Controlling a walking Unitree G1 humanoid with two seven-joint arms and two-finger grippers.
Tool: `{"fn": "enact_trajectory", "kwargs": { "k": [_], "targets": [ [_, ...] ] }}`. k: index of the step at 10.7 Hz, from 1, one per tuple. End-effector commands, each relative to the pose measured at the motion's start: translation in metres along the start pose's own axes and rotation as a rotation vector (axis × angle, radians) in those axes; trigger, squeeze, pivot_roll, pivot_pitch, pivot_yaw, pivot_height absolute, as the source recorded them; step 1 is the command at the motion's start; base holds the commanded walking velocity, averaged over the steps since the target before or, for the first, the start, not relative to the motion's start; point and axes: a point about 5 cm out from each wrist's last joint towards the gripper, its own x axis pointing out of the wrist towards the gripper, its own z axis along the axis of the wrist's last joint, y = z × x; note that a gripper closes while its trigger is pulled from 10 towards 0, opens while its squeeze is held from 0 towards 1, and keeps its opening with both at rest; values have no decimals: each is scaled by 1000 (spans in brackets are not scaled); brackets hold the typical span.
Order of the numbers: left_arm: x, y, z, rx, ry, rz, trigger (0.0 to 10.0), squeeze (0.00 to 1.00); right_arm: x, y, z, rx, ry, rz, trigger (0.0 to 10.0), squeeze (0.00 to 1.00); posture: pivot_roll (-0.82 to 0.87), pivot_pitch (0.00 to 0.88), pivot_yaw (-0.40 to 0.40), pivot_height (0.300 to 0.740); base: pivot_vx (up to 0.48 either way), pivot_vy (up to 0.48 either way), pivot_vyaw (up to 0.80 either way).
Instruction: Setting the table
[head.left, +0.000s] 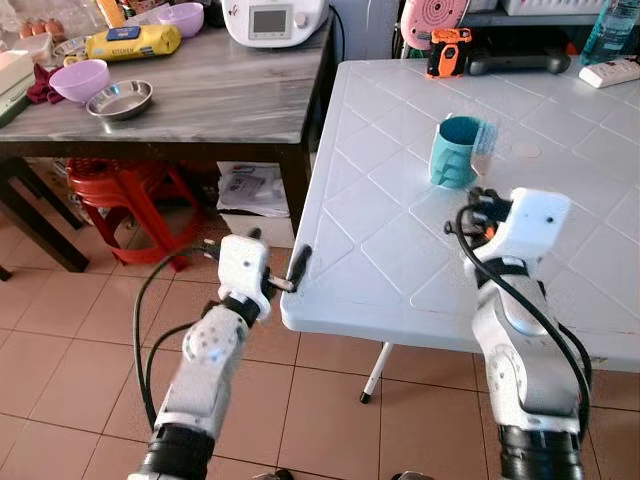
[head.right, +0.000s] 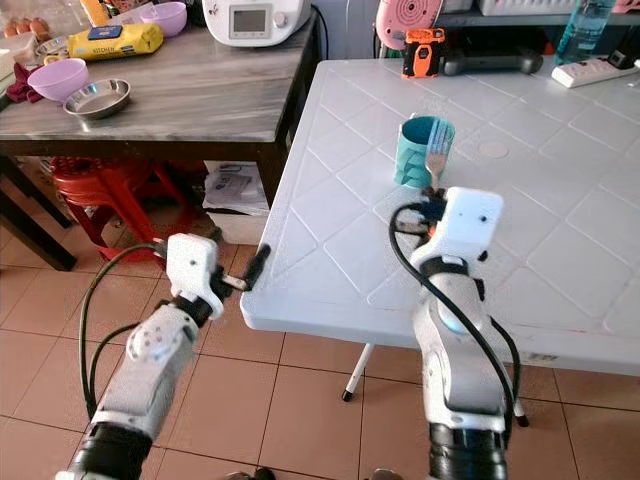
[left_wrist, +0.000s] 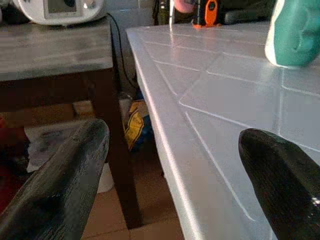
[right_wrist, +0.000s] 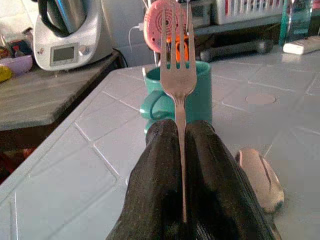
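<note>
My right gripper (right_wrist: 181, 131) is shut on a steel fork (right_wrist: 176, 75), held upright with its tines up. It hovers over the white plastic table (head.left: 400, 250), just in front of a teal mug (head.left: 455, 150) that stands near the table's middle. The fork's tines (head.right: 437, 155) show beside the mug's rim. My left gripper (left_wrist: 170, 150) is open and holds nothing. It sits level with the table's left front corner (head.left: 295, 270), one finger (left_wrist: 60, 190) off the edge and the other finger (left_wrist: 280, 180) over the top.
A metal spoon lies on the table beside my right gripper. At the far edge are an orange tool (head.left: 448, 52), a remote (head.left: 610, 72) and a bottle (head.left: 607, 30). A wooden side table (head.left: 200, 90) holds bowls and a white appliance (head.left: 272, 20); a red stool (head.left: 125, 195) stands beneath.
</note>
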Motion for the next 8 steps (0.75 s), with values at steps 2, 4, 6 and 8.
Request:
{"fn": "enact_trajectory", "kwargs": {
  "k": [2, 4, 6, 8],
  "targets": [
    [2, 3, -1, 6, -3, 23, 10000, 0, -4, 2, 1, -14, -15, 11, 10000, 0, -161, 82, 103, 740, 0, 131, 0],
    [2, 1, -2, 9, -1, 15, 10000, 0, -6, 2, -3, -8, -2, 11, 10000, 0, -165, 81, 106, 740, 0, 298, 0],
    [1, 0, -4, 12, -1, 8, 10000, 0, -7, 1, -6, -2, 6, 11, 10000, 0, -164, 81, 106, 740, 0, 351, -244],
    [1, -1, -3, 13, -7, 4, 10000, 0, -6, 1, -7, 4, 11, 9, 10000, 0, -160, 76, 106, 740, 0, 392, -419]
  ]
}}
